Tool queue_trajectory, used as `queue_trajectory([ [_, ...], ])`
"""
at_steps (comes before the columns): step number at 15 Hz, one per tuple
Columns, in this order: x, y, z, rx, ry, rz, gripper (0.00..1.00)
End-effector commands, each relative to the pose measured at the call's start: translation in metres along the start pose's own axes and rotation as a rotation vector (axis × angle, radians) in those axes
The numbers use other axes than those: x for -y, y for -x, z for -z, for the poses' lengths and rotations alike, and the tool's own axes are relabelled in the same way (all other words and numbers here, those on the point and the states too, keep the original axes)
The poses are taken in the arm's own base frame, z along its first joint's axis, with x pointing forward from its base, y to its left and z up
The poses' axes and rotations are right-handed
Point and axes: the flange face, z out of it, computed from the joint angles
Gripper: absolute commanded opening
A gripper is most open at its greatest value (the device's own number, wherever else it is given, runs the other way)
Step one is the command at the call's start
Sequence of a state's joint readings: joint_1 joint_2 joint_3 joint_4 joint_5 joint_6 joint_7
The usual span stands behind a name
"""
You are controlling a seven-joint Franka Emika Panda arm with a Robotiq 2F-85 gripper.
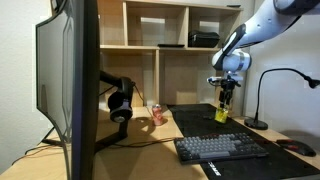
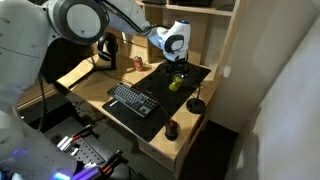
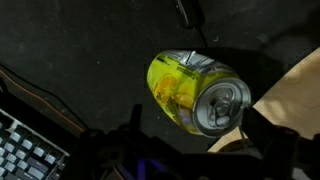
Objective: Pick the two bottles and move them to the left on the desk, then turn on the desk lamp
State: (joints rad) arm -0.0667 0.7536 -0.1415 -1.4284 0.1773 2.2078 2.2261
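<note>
- The claw (image 1: 225, 100) hangs released, its jaws spread wide and gripping nothing, just above the yellow-green can (image 1: 221, 115).
- In the wrist view that can (image 3: 180, 85) stands on the black mat (image 3: 80, 50) between the 2 blurred finger shapes. Its silver lid is turned toward the lower right, and it stands upright.
- The pinkish-red can (image 1: 157, 113) stands well apart from it on the tabletop (image 2: 88, 75), near the headphones (image 1: 120, 105).
- The desk lamp (image 1: 256, 123) has its round base just beside the yellow-green can, and its gooseneck curves away from the arm.
- A keyboard (image 1: 220, 148) and a mouse (image 1: 298, 148) sit nearer the front edge.
</note>
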Motion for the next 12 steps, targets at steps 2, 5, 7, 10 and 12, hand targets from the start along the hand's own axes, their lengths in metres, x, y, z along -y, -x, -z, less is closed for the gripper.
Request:
queue_trajectory([
  [2,-0.0046,0.0017,0.0001,0.021,-0.010,0.040,1.00],
  [5,-0.0100,0.0045,-0.0024,0.030,0.012,0.050,1.00],
  [7,-0.0115,0.0059,-0.0029,0.034,0.030,0.061,1.00],
  [10,-0.0123,0.0073,-0.0025,0.032,0.036,0.076,1.00],
  [12,-0.0144,0.0079,-0.0008,0.036,0.051,0.091,1.00],
])
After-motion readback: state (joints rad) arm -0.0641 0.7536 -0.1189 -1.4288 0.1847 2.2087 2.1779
